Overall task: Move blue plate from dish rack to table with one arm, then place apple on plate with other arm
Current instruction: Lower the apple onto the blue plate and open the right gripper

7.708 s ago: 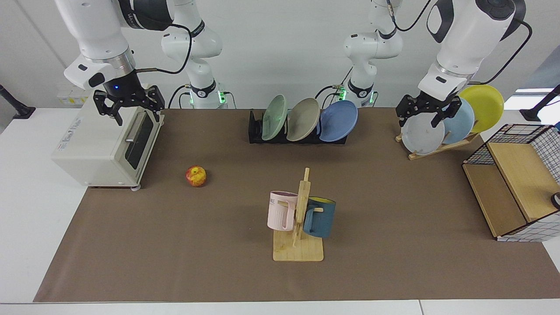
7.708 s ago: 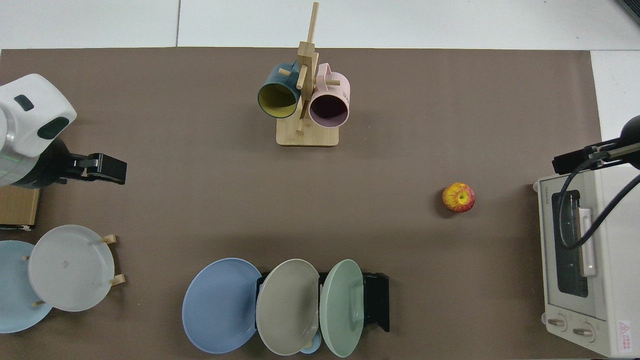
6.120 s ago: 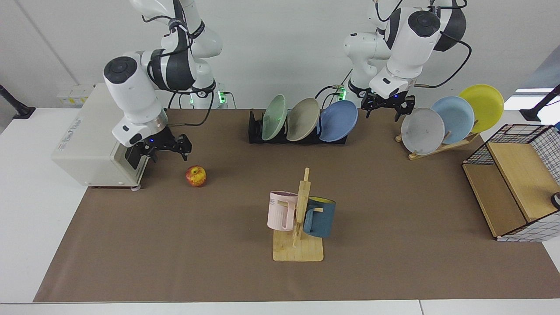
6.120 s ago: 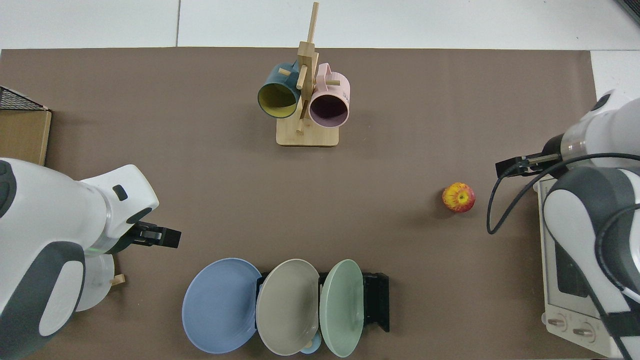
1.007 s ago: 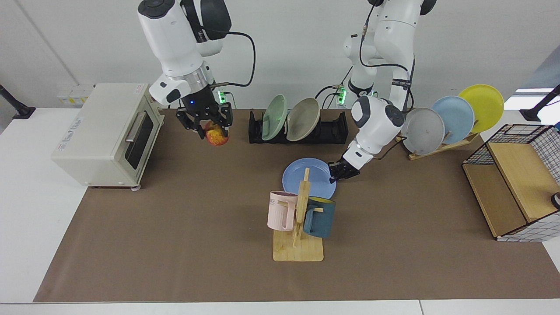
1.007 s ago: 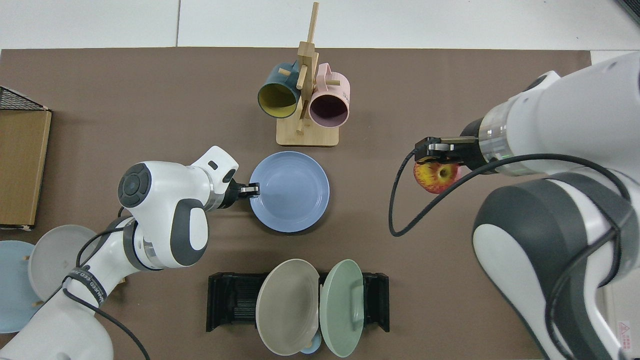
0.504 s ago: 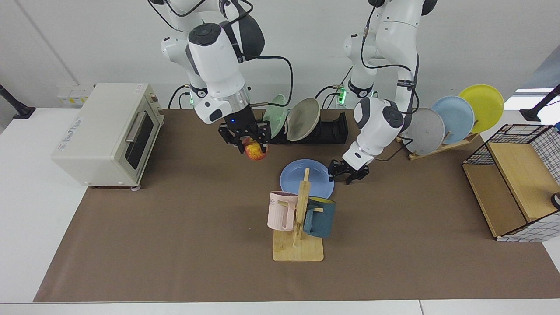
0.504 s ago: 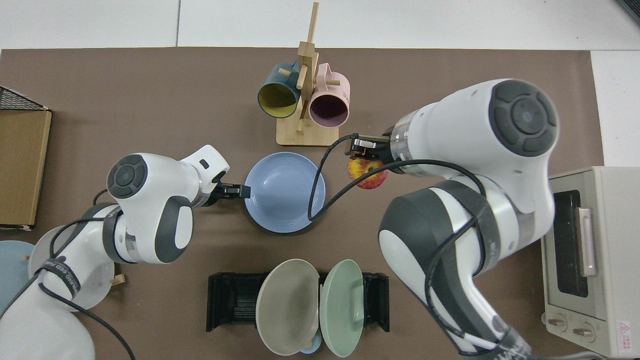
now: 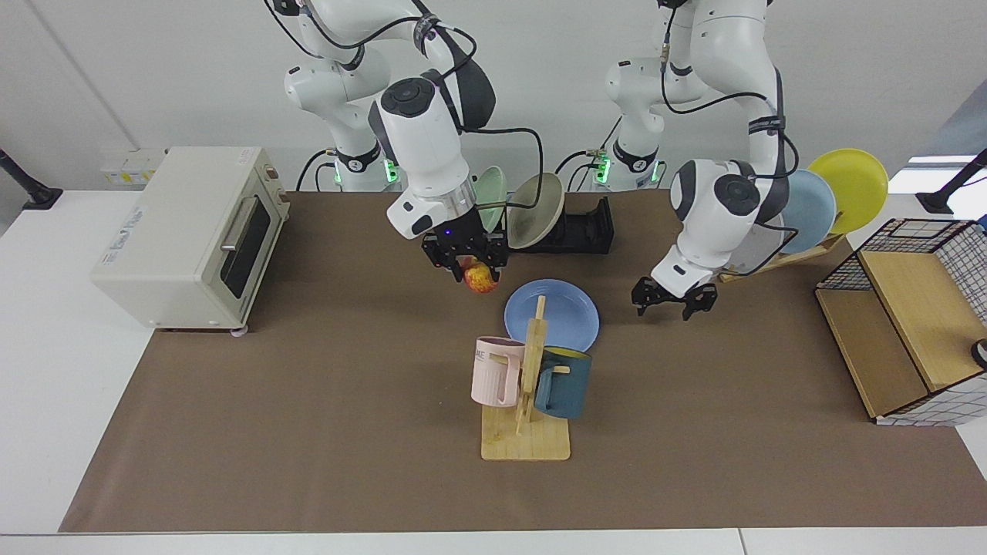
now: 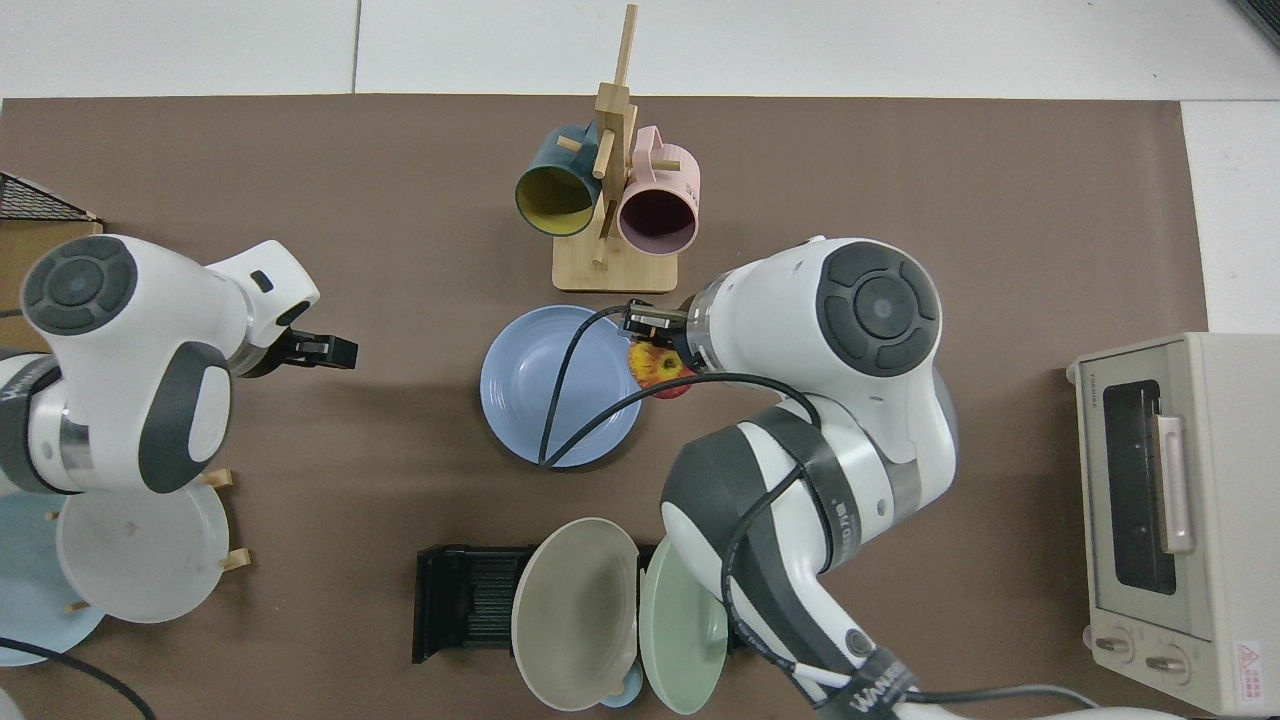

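My right gripper (image 9: 465,264) is clenched on the apple (image 9: 480,277), which hangs from my fingers above the table (image 9: 308,401) — in the top view the fruit (image 10: 660,367) sits at the edge of the blue plate (image 10: 560,385), partly past its rim, and my own wrist hides part of it. I cannot say for sure how high the apple is over the plate; from the facing view it looks to be in the air, just beside the plate's near rim.

The blue plate (image 9: 552,315) lies flat on the brown mat, in front of my right gripper and just behind the mug tree (image 9: 527,385), which carries a pink mug (image 9: 497,370) and a dark blue mug (image 9: 564,381). A loop of my black cable (image 10: 570,400) hangs over the plate in the top view.

My left gripper (image 9: 668,300) is released — its fingers are spread, nothing is between them, and it hovers above the mat well clear of the plate, on the side away from the apple. In the top view it (image 10: 325,351) points toward the plate with bare mat between them.

Behind my right gripper the dish rack (image 9: 574,231) holds a beige plate (image 9: 534,199) and a green plate (image 9: 490,199); the slot nearest my left arm stands empty
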Tool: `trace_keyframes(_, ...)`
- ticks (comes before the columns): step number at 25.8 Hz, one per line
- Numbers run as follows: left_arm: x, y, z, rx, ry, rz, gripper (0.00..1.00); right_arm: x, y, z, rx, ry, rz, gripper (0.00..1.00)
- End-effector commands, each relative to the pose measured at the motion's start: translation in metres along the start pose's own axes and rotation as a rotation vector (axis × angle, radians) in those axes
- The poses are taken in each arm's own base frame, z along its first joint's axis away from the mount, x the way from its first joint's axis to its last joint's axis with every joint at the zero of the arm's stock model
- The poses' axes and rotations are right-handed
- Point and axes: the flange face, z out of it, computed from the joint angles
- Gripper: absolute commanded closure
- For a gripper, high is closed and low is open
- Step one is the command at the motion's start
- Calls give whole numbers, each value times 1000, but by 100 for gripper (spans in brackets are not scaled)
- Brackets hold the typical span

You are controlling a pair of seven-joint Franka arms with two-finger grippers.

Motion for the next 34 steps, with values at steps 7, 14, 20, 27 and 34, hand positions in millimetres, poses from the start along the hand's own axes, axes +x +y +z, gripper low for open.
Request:
trace_keyframes(7,-4,-51,-84,44,-8,91,0,-37,-45,71,48,12,65,100)
trace_keyframes(14,-20,-78,-138,54,13,69,0,-55,-54,115,24,4,40,100)
trace_keyframes(20,-23,-79,-153,46,-23,73,0,-68,-52,141,-13,-4,-8,100)
trace_keyframes(27,-28,-81,-162,46,-24,70,0,-69,-49,152,-43,-8,-24,0)
trace_keyframes(34,-28,-86,-187,52,-3,56,0,-38,-44,123,-100,27,-78,0)
